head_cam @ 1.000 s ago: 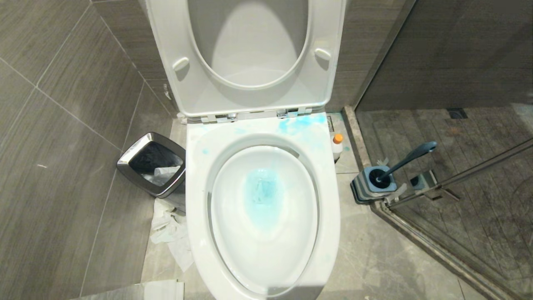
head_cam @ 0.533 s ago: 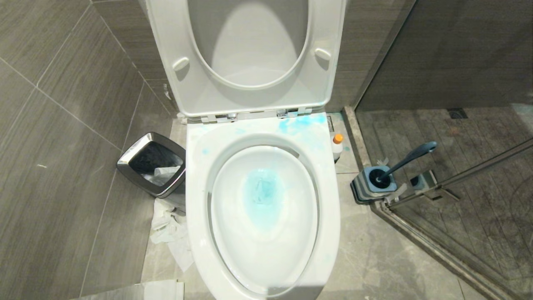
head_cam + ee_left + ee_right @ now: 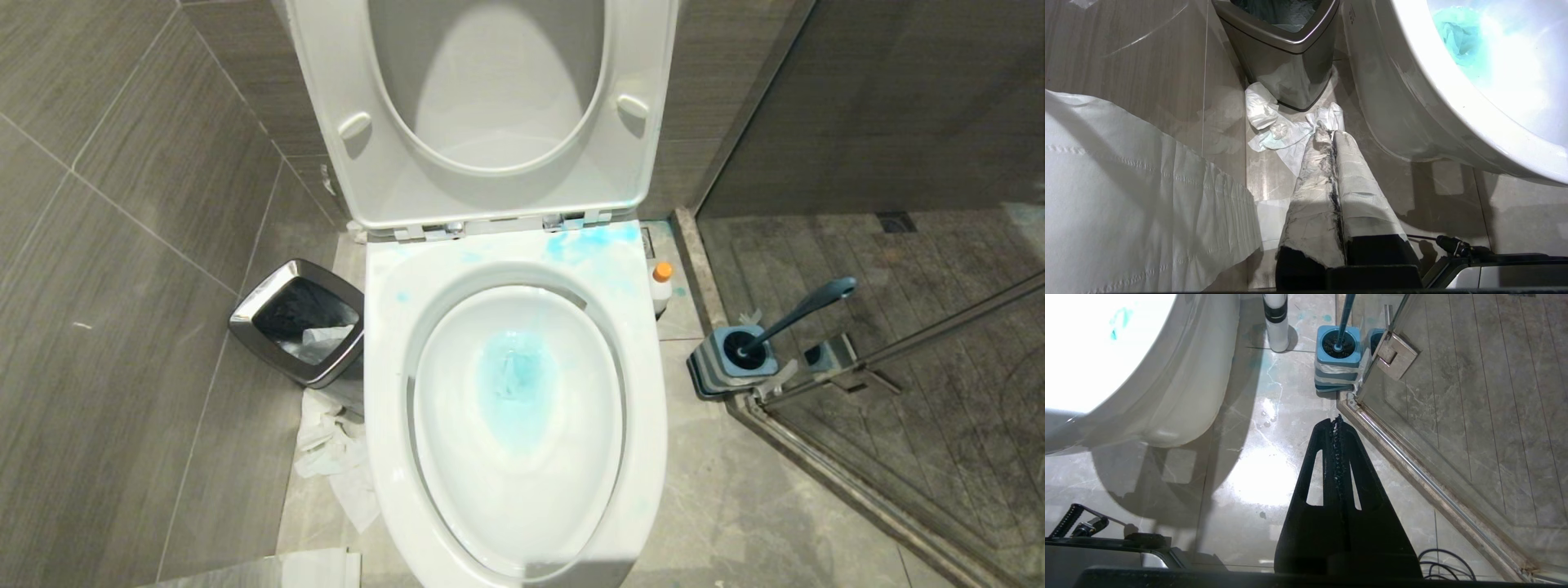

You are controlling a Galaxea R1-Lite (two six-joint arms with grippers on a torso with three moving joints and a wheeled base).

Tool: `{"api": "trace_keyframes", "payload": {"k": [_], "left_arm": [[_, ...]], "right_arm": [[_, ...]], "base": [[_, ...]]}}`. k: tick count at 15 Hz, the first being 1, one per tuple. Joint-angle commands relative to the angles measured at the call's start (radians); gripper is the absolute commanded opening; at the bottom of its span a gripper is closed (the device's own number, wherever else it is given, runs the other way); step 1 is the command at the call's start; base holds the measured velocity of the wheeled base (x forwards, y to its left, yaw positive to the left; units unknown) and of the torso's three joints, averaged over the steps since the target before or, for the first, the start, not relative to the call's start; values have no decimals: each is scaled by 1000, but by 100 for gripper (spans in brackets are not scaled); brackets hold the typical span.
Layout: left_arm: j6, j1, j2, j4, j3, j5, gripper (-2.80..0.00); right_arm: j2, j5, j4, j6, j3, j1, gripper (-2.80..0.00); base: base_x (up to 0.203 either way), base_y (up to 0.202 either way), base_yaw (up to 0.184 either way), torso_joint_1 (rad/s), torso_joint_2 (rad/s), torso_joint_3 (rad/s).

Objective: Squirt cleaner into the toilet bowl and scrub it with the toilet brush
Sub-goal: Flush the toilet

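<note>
Nothing has moved since the earlier frame: the right gripper (image 3: 1337,418), pressed together and empty, hangs short of the toilet brush (image 3: 1346,312) ahead and risks tipping its holder (image 3: 1339,355) when reaching, while the cleaner (image 3: 1276,322) stands beyond beside the toilet bowl (image 3: 1180,396).

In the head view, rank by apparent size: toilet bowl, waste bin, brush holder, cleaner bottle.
1. toilet bowl
2. waste bin
3. brush holder
4. cleaner bottle, though the bowl's rim partly hides it, so it may look smaller than it is.
</note>
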Motion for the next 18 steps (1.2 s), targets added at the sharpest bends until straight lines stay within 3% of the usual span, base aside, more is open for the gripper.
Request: {"api": "trace_keyframes", "payload": {"k": [1,8,12,15,18], "left_arm": [[0,0,2,0,0,0,-280],[35,0,2,-15,-39,-4,-280],[146,0,2,-23,-251,-61,-280],[172,0,36,-6,-419,-98,-280],[197,4,182,70,-678,-119,-280]], "right_arm": [[2,1,0,-1,0,0,-280],[2,0,0,-1,0,0,-280],[2,0,0,-1,0,0,-280],[2,2,0,-1,0,0,-280],[2,1,0,-1,0,0,-280]], "base": [[0,0,0,0,0,0],[0,0,0,0,0,0],[0,0,0,0,0,0],[0,0,0,0,0,0],[0,0,0,0,0,0]]}}
